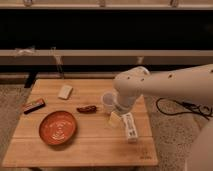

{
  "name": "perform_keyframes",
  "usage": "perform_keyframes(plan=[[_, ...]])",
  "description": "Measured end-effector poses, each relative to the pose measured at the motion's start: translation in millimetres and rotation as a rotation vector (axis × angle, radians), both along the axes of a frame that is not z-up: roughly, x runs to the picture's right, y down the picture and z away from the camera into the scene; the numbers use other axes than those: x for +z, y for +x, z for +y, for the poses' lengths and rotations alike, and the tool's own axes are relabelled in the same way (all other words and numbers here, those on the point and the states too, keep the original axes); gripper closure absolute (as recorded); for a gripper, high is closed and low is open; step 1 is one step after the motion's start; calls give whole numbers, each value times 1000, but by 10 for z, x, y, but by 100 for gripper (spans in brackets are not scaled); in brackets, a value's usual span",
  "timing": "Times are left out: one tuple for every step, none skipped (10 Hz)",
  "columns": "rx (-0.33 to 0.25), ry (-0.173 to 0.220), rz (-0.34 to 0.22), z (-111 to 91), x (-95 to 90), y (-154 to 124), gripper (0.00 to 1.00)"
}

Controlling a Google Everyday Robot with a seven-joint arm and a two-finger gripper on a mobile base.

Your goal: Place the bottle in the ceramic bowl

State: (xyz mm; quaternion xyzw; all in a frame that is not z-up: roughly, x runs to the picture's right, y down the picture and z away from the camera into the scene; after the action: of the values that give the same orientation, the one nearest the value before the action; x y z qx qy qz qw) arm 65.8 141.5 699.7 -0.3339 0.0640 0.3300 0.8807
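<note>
The arm point(165, 85) reaches down over the table point(75, 150), its claw point(115, 118) low; whether it is open or closed cannot be told. The bowl point(58, 127) sits well left of the claw, the bottle point(130, 126) lies just right of it, and the cup point(107, 100) stands just behind.

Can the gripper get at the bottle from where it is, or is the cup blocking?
Probably yes. The gripper hangs close beside the bottle, which lies flat with nothing over it. The white cup stands behind the gripper, off that path.
</note>
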Motion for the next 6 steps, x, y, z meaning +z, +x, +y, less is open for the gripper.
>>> perform_keyframes(plan=[[15,-17,16,52,38,11,20],[36,-47,46,136,98,52,20],[47,-74,74,220,166,75,20],[52,-94,96,275,222,87,20],[61,-115,129,341,291,145,20],[79,-138,171,410,371,241,20]])
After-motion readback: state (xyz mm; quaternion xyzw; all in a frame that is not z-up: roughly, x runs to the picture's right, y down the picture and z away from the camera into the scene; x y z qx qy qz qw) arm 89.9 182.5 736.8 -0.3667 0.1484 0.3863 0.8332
